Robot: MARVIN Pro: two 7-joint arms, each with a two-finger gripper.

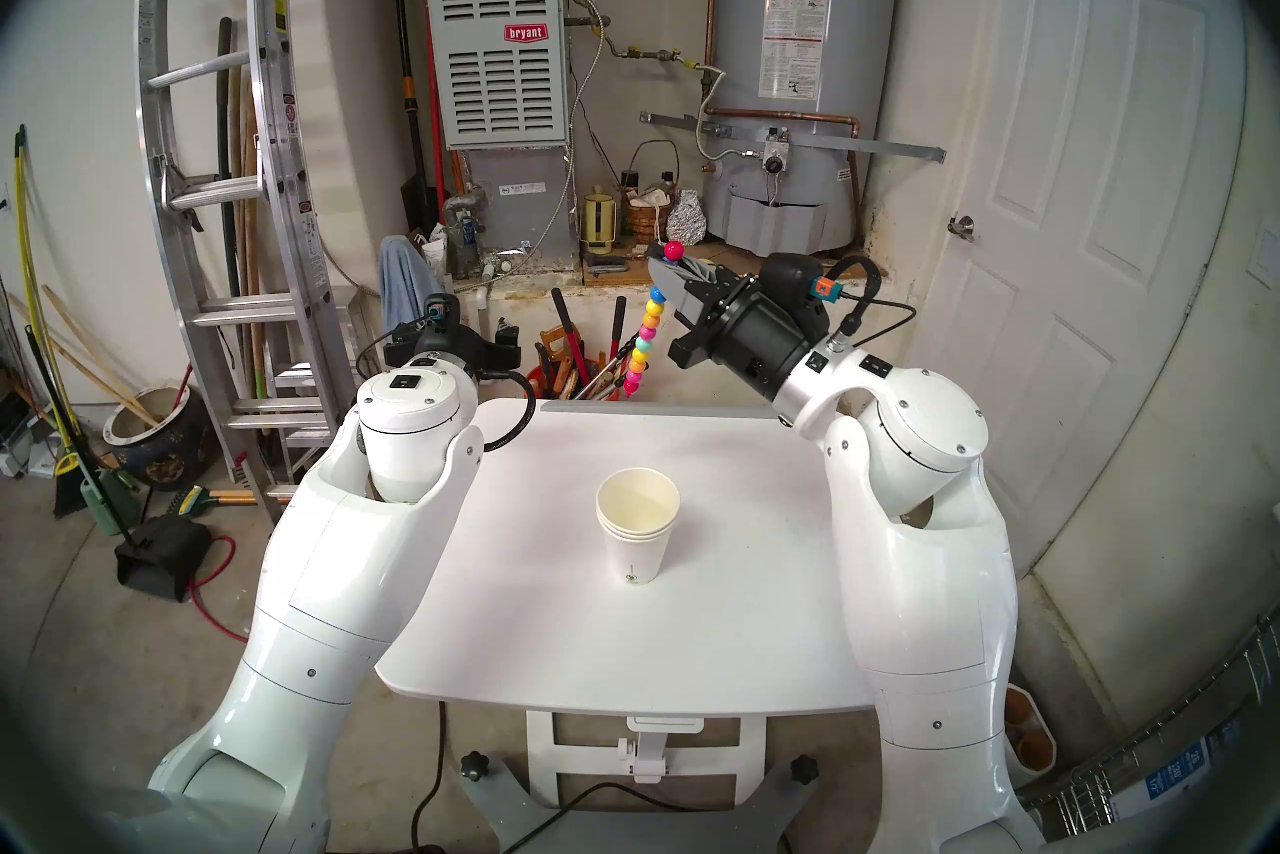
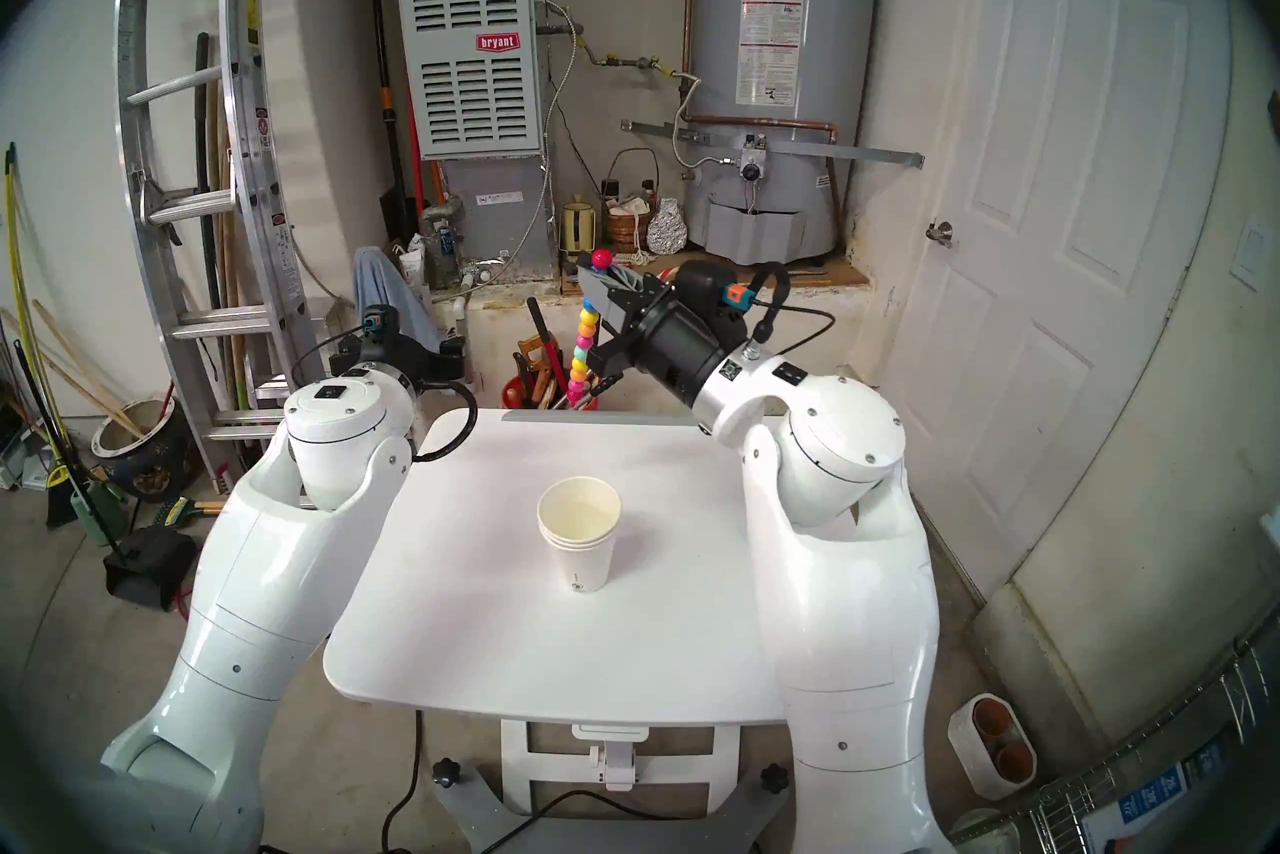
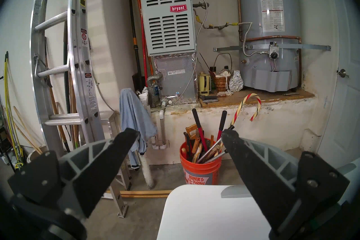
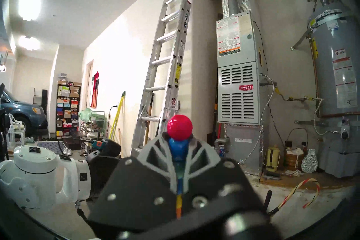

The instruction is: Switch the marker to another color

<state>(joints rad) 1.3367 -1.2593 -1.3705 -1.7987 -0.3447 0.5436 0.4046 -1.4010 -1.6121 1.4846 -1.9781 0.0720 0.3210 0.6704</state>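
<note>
Garage utility corner. A grey water heater point(image 1: 803, 55) stood on a raised ledge at the back right, with a grey furnace point(image 1: 499, 0) marked "bryant" to its left. A white panelled door point(image 1: 1094, 194) filled the right wall. An aluminium extension ladder point(image 1: 208, 173) leaned on the left wall among long-handled tools. On the concrete floor below the ledge sat an orange bucket point(image 3: 200, 167) crammed with hand tools and a striped candy cane point(image 3: 247, 105).

In front of the robot stood a white counter point(image 1: 554, 624), bare apart from a stack of paper cups point(image 1: 637, 520) near its middle, upright.

The right claw point(image 1: 665, 277) was raised above the counter's far edge, clamped tight on the marker point(image 1: 641, 350) near its top. A red bead showed above the fingers; the rest of the bead chain hung down below them, clear of the counter.

The left claw point(image 3: 180, 136) hung at the counter's far left corner, spread wide and holding nothing.
</note>
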